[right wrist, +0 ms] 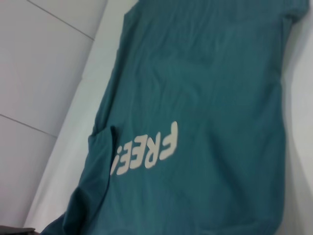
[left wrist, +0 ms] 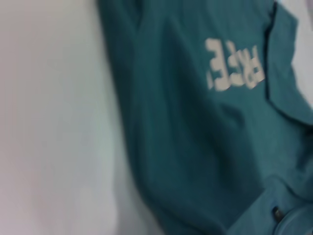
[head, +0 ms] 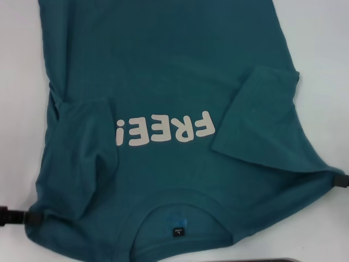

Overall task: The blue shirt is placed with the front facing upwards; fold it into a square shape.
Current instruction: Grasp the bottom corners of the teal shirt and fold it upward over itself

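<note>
One blue shirt [head: 163,82] lies front-up on the white worktop [head: 16,65], filling most of the head view; collar [head: 180,215] at bottom centre, body running to the top edge. One line of cream print on the chest, reads "FREE!" [head: 163,131], seen upside down from the head cam. One small dark label [head: 178,231] inside the collar w/ tiny white marks, too small to read. A lighter blue patch sits just above it inside the neck.

Two sleeves, both folded inward onto the chest: left-of-frame sleeve [head: 82,147] rumpled, its edge just beside the "!" end of the print; right-of-frame sleeve [head: 256,114] flatter, edge just beside the "F" end.

Two tools, one per shoulder corner. Left tool [head: 30,218] at lower left of the head view, dark tip touching the shirt's corner; right tool [head: 337,180] at the right edge, dark tip touching the other corner. Both are clenched on cloth — tips mostly hidden by fabric and the frame edge.

Left wrist view: shirt [left wrist: 195,147] across the right half, print [left wrist: 234,66] upper right, bare worktop [left wrist: 49,122] on the left half. Right wrist view: shirt [right wrist: 205,98] long-ways, print [right wrist: 146,152] lower centre, worktop [right wrist: 298,147] at the right, grey floor tiles [right wrist: 34,73] w/ seams at the left.
</note>
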`<action>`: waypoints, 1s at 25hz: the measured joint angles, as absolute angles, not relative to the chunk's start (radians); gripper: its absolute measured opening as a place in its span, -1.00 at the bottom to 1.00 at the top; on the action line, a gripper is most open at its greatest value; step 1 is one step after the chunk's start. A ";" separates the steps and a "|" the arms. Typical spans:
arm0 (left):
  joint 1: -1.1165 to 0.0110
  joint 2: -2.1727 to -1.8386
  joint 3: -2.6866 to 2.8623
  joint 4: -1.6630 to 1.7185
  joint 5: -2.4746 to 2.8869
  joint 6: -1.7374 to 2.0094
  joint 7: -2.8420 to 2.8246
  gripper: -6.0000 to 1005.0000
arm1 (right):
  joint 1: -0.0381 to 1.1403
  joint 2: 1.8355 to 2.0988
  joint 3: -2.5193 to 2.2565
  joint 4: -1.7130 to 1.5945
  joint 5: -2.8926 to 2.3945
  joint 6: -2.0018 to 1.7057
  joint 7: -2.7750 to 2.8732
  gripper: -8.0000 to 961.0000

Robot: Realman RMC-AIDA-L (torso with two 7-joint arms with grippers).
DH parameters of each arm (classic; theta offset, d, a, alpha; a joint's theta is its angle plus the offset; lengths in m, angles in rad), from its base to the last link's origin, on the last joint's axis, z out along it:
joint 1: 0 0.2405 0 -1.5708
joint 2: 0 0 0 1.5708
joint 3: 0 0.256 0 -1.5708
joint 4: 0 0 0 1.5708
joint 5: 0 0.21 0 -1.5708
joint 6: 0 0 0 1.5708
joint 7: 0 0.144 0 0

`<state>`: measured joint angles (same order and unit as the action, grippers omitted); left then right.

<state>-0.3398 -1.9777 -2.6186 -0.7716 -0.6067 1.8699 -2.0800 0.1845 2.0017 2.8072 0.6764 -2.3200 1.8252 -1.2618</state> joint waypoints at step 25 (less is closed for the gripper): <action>-0.683 -1.960 -2.686 -0.706 -0.706 1.651 -2.139 -0.87 | 0.513 2.007 2.801 0.665 -2.286 1.601 -1.187 -0.91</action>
